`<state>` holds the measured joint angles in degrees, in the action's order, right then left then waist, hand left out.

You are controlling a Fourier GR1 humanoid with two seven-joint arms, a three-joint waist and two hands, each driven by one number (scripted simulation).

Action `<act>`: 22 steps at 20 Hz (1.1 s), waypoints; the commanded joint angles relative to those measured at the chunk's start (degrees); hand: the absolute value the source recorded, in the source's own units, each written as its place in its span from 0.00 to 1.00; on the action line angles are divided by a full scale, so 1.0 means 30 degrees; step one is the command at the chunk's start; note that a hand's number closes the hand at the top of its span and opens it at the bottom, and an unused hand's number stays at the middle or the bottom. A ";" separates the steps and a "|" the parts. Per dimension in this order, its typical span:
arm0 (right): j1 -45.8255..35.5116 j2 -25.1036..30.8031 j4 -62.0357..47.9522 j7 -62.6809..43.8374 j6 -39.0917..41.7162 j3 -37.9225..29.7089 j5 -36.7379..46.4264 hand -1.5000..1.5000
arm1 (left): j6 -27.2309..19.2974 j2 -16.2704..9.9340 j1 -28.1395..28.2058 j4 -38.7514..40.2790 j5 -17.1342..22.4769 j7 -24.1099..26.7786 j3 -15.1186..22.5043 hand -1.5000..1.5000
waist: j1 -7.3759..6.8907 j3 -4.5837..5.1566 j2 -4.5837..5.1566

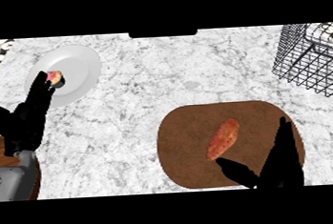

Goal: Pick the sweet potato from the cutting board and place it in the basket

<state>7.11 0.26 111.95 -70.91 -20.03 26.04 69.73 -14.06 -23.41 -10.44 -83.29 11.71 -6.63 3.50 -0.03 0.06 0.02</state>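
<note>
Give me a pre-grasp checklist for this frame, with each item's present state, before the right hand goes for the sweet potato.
1. Sweet potato lies on the cutting board, uncovered: ok.
2. Right hand is open, thumb and fingers spread beside the sweet potato: ok.
3. Right hand touches the sweet potato: cannot tell; the thumb tip is near its lower end.
4. Basket stands at the far right, partly cut off by the view's edge, its opening unobstructed: ok.
5. Counter between board and basket is free of things: ok.
6. Left hand holds a small pink food piece at the left by the plate, out of the way: ok.

No readable text, labels (or numbers)
</note>
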 commanded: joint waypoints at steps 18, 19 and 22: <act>-0.1111 -0.0082 -0.1805 -0.4750 -0.1439 0.0030 -0.0074 0.00 | 0.0335 0.0593 -0.0342 0.0267 -0.0673 0.0150 -0.0234 0.50 | 0.0060 0.0009 0.0009; -0.1564 -0.0082 -0.3376 -0.4755 -0.2414 -0.0249 -0.0438 0.00 | 0.0672 0.0424 0.0026 0.0728 -0.0412 0.0646 -0.0606 0.50 | -0.0095 0.0007 0.0069; -0.0850 -0.0083 -0.3202 -0.4491 -0.2643 0.0242 -0.0534 0.00 | 0.0430 0.0668 -0.0425 0.0654 -0.0747 0.0002 -0.0362 0.50 | 0.0035 -0.0008 0.0012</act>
<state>5.70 0.17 103.00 -70.54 -26.33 25.54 67.88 -13.46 -21.42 -11.33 -82.39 9.46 -6.71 2.91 -0.02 0.05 0.03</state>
